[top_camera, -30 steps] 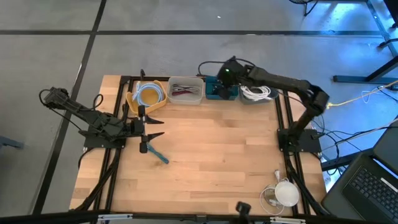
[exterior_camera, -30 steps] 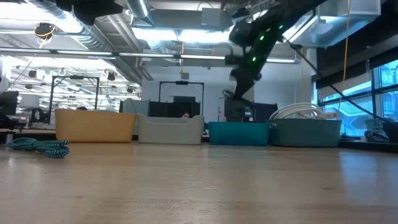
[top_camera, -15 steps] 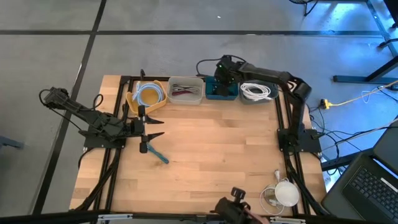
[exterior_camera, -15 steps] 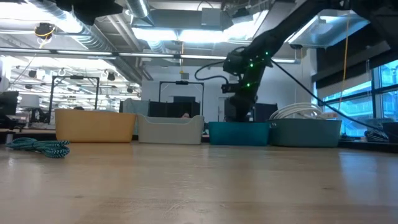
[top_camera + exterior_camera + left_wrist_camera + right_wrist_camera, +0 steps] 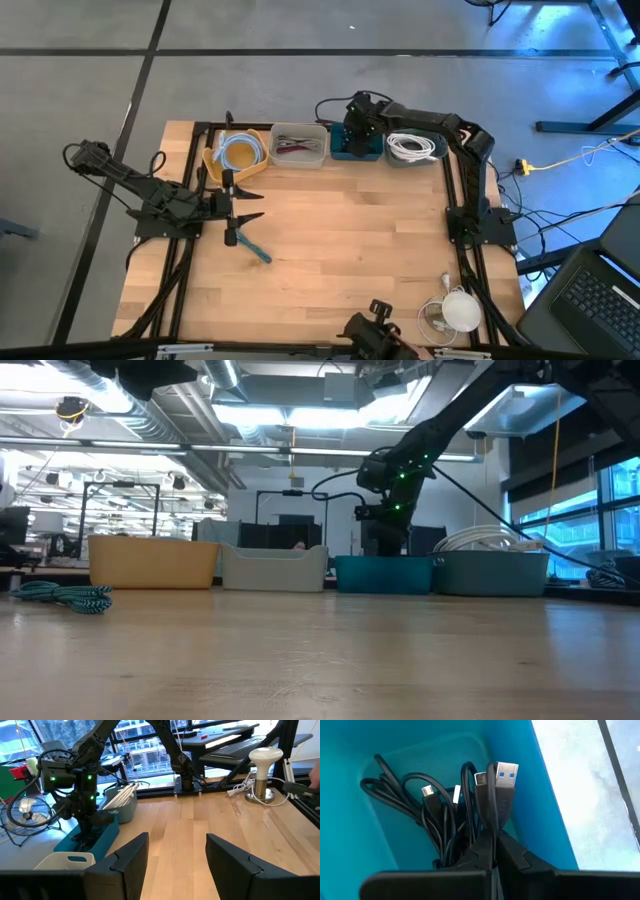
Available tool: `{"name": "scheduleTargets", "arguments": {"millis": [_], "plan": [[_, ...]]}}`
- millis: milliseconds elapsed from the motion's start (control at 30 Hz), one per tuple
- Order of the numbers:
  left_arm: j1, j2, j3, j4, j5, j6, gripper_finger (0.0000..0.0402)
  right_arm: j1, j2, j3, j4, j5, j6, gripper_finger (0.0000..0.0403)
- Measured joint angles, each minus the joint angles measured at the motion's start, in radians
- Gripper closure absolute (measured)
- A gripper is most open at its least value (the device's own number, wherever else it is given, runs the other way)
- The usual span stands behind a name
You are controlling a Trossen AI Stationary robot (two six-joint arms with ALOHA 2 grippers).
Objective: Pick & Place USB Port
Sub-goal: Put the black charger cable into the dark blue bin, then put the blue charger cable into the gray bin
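From above, right arm stretched leftward along the far edge, right gripper (image 5: 358, 128) down in the teal bin (image 5: 372, 152); at table level, wrist above that bin, bare tabletop (image 5: 320, 660) nearer; from the right wrist, fingers clamped on the USB cable (image 5: 495, 800) by the bin's wall; left gripper (image 5: 175, 860) parked, parted.

Dark jointed arms; right arm (image 5: 430, 122) green indicator lights, black cable.
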Motion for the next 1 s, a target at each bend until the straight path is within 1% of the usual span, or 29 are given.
{"name": "scheduleTargets", "arguments": {"millis": [100, 200, 533, 667, 767, 867, 933, 1000], "plan": [[0.000, 0.000, 0.000, 0.000, 0.000, 0.000, 0.0214, 0.000, 0.001, 0.000, 0.001, 0.001, 0.005, 0.0390], [0.000, 0.000, 0.000, 0.000, 0.000, 0.000, 0.0212, 0.000, -0.003, 0.000, 0.014, 0.001, 0.036, 0.0375], [0.000, 0.000, 0.000, 0.001, 0.000, 0.000, 0.0214, 0.000, -0.005, 0.006, 0.028, 0.000, 0.073, 0.0279], [0.000, 0.000, 0.000, 0.003, 0.000, 0.000, 0.0214, 0.004, -0.025, 0.006, 0.022, 0.001, 0.080, 0.0249], [0.000, 0.000, 0.000, 0.004, 0.000, 0.000, 0.0215, 0.020, -0.091, 0.006, 0.038, -0.014, 0.080, 0.0240], [0.000, 0.000, 0.000, 0.004, 0.000, -0.001, 0.0214, 0.054, -0.190, -0.001, 0.036, -0.042, 0.086, 0.0242], [0.000, 0.000, 0.000, 0.004, 0.000, -0.001, 0.0212, 0.084, -0.278, -0.027, 0.025, -0.091, 0.122, 0.0246], [0.000, 0.000, 0.000, 0.004, 0.000, -0.001, 0.0211, 0.126, -0.381, -0.090, 0.036, -0.159, 0.175, 0.0251]]}}
